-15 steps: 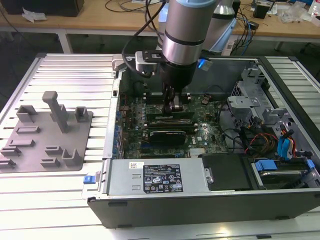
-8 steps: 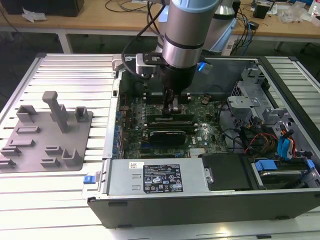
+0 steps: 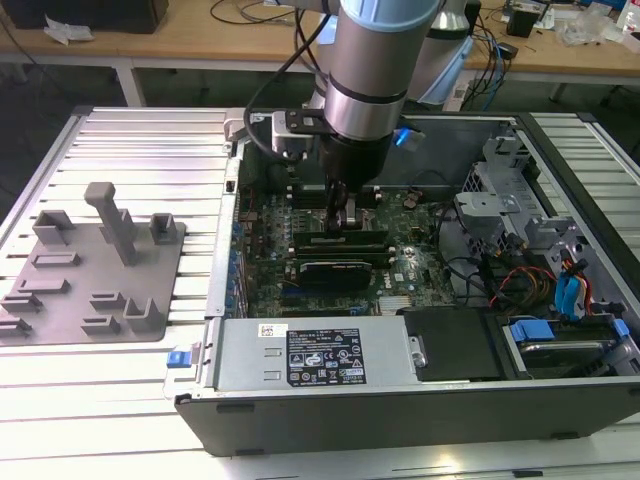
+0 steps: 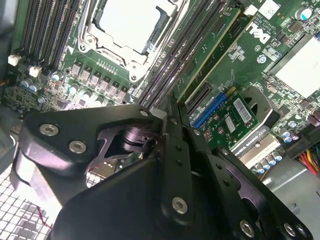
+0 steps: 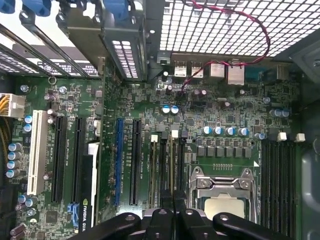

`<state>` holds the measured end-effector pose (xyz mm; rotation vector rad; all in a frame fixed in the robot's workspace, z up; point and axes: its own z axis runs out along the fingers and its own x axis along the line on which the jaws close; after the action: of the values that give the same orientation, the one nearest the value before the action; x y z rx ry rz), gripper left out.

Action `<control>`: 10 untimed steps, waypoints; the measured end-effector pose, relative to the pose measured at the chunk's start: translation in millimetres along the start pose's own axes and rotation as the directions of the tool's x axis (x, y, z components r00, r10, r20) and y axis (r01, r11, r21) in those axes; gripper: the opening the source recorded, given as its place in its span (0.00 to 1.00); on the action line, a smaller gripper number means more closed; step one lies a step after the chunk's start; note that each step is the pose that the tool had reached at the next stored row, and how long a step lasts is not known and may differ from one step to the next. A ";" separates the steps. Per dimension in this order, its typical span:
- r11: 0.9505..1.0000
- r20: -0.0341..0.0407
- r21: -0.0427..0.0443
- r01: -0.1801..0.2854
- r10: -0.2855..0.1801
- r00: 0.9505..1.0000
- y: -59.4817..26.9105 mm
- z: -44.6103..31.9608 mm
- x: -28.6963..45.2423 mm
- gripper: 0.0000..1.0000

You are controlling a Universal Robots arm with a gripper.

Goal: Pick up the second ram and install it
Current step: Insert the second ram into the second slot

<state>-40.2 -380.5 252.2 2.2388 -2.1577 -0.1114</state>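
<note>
- Second wrist view: the gripper point(image 4: 167, 117) is reaching down over the motherboard point(image 4: 245, 50), with its two fingers drawn close together and pinching the top edge of the second ram point(image 4: 210, 52).
- The second ram is standing on edge in a long slot and is running out from under the fingertips as a thin green strip.
- It is lying parallel to the black memory slots point(image 4: 172, 60) beside it, which are sitting between it and the silver processor point(image 4: 130, 20).
- In the first wrist view, the stick is lining up with the narrow gap between the fingers, just beside the processor socket.
- In the exterior view, the arm point(image 3: 375, 60) is hanging straight down into the open computer case point(image 3: 400, 410).
- The case is lying on a slatted table point(image 3: 130, 140).
- A grey fixture plate point(image 3: 90, 270) is sitting on the table at the exterior view's left, well apart from the gripper.
</note>
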 end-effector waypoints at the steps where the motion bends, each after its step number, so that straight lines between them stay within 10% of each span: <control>1: 1.000 0.000 0.000 0.000 0.000 1.000 -0.1 1.2 0.1 0.09; 10: 1.000 0.000 0.000 0.000 0.000 1.000 -1.0 6.6 0.2 0.09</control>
<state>-39.6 -380.5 245.5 2.2388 -2.1581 -0.1111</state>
